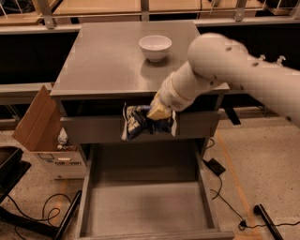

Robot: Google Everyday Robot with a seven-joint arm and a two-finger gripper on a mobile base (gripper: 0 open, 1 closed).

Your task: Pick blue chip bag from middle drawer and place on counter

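Observation:
My gripper (152, 117) is shut on the blue chip bag (140, 123), a crumpled dark-blue foil bag with white print. It holds the bag in the air in front of the cabinet, above the open middle drawer (145, 201) and just below the front edge of the counter (108, 61). The drawer floor is bare. My white arm (225, 61) reaches in from the right over the counter's right corner.
A white bowl (155, 47) stands on the counter near its back. A cardboard box (40, 124) sits on the floor left of the cabinet. Cables (220, 187) lie on the floor on both sides. Wooden shelving (140, 7) runs behind.

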